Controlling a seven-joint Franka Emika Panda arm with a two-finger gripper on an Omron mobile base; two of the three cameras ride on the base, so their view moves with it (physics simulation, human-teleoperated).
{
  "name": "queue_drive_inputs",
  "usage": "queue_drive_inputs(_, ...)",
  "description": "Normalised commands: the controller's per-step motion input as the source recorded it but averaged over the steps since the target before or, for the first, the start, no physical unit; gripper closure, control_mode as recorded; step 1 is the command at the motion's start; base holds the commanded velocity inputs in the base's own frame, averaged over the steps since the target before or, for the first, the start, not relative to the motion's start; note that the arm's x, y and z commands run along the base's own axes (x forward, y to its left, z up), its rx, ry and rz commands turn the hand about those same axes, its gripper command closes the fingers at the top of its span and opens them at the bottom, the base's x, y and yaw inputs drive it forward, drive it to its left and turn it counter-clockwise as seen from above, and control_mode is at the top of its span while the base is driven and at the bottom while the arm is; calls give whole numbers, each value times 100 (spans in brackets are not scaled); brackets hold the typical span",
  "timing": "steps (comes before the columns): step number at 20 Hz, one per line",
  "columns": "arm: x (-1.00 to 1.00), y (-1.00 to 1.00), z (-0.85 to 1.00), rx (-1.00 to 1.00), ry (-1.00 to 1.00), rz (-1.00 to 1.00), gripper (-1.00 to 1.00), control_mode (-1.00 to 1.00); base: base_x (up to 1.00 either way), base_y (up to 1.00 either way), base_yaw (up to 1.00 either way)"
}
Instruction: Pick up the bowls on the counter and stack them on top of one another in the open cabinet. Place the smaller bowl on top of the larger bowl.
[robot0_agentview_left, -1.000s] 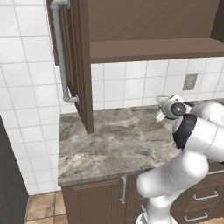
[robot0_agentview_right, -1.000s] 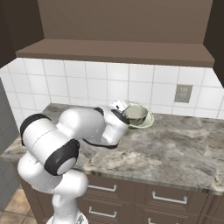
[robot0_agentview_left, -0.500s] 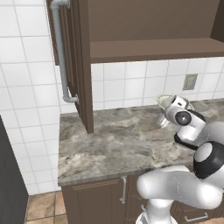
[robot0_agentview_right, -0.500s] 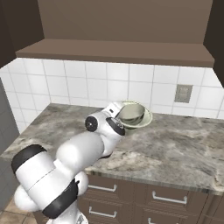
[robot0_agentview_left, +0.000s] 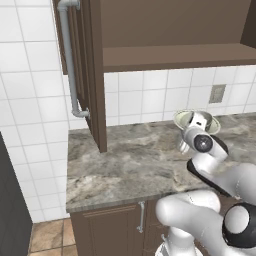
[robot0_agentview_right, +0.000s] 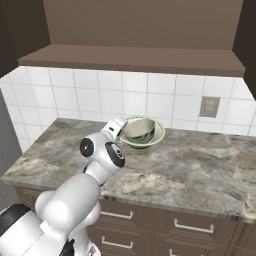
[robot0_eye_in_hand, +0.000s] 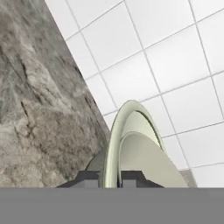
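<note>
The small deep grey-tan bowl (robot0_agentview_right: 138, 129) sits inside the wide cream-white flared bowl (robot0_agentview_right: 157, 136), both above the grey-brown marbled stone counter (robot0_agentview_right: 200, 170) near the tiled back wall (robot0_agentview_right: 90, 97). The dark brown wooden wall cabinet's shelf (robot0_agentview_right: 135, 59) lies above them; its open door (robot0_agentview_left: 92, 75) stands to their left.

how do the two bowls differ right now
The larger bowl is wide with a flared pale cream rim; the smaller bowl is narrower, deeper and grey-tan. The smaller bowl sits nested inside the larger bowl, which bears it. The gripper pinches the larger bowl's rim, not the smaller bowl's. Both are round and at the back of the counter near the tiled wall.
</note>
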Motion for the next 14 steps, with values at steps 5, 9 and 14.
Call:
queue_drive_inputs(5, -37, 3, 86, -6, 20, 4, 100, -100, 0, 0, 0)
queue_drive_inputs(9, -36, 0, 84, -4, 21, 5, 100, -100, 0, 0, 0)
queue_drive_inputs(14, -29, 1, 80, -2, 18, 7, 100, -100, 0, 0, 0)
